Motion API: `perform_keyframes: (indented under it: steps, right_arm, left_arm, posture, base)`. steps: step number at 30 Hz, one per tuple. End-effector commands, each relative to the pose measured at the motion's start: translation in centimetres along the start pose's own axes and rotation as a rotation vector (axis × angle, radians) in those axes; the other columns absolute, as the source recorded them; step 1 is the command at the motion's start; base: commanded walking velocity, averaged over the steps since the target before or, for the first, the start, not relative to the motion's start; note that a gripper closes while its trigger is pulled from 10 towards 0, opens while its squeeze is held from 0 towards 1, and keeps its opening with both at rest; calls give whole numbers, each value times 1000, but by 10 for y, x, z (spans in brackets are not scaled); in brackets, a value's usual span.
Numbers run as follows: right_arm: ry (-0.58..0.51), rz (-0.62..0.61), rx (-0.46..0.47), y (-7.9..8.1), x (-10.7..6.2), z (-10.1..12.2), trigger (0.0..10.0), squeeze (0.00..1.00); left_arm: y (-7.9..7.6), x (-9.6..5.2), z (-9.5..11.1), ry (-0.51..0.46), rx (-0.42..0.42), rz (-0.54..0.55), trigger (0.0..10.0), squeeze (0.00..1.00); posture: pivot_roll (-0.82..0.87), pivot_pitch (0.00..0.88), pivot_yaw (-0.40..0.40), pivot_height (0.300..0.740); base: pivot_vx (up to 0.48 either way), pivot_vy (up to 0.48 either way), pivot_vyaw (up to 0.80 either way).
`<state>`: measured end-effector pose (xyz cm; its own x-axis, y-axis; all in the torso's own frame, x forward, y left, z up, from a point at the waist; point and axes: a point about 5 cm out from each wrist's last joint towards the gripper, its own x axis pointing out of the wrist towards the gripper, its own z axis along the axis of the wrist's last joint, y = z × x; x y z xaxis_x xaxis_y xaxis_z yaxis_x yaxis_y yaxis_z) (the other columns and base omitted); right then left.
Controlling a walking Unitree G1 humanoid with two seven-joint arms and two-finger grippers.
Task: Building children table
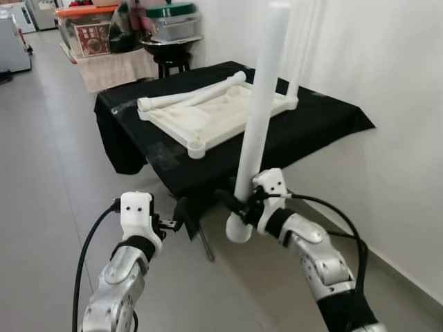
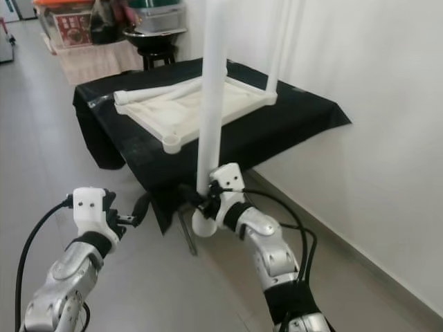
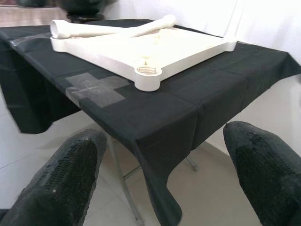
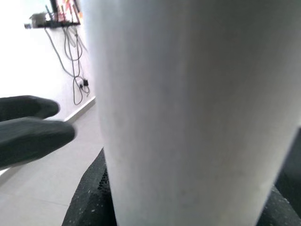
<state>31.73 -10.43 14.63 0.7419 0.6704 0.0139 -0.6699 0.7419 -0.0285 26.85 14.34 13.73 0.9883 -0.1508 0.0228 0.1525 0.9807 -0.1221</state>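
Observation:
A white children's tabletop [image 1: 208, 117] lies upside down on a black-clothed table [image 1: 325, 117], with a loose white leg [image 1: 190, 95] resting across it and another leg [image 1: 296, 55] standing in its far right corner. An empty socket [image 3: 148, 72] faces me at the near corner. My right gripper [image 1: 239, 204] is shut on a long white table leg [image 1: 259, 117], held upright in front of the table's near edge. That leg [image 4: 188, 113] appears close up in the right wrist view. My left gripper [image 1: 181, 216] is open and empty, low and left of the held leg.
A white wall [image 1: 387, 69] runs close along the right side. Behind the table stand a black stool [image 1: 172, 63] carrying a pot and a cloth-covered stand [image 1: 114, 66] with boxes. Grey floor [image 1: 48, 173] stretches open to the left.

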Motion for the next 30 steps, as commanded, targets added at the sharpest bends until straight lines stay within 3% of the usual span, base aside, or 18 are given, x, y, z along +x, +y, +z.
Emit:
perform_keyframes:
  steps: [1, 4, 16, 25, 30]
  right_arm:
    - [-16, 16, -9, 3, 3, 2, 10000, 0]
    - [-27, 4, 36, 1, 3, 2, 10000, 0]
    - [-42, 34, 21, 5, 2, 6, 10000, 0]
    - [-169, 37, 39, -6, 2, 39, 10000, 0]
    - [-221, 110, -50, -3, 1, 63, 10000, 0]
  left_arm:
    - [2, -1, 4, -14, 20, 10, 10000, 0]
    - [3, -1, 4, -15, 23, 9, 10000, 0]
    - [3, -2, 4, -14, 24, 10, 10000, 0]
    - [3, -5, 4, -8, 27, 16, 10000, 0]
    - [3, -5, 2, 2, 27, 24, 10000, 0]
  posture:
    - [-42, 0, 14, 740]
    - [-40, 0, 14, 740]
    - [-35, 0, 16, 740]
    - [-33, 0, 18, 740]
    - [-31, 0, 17, 740]
  base:
    - [382, 0, 800]
    - [389, 0, 533]
    - [387, 0, 0]
    - [359, 0, 0]
    - [64, 0, 639]
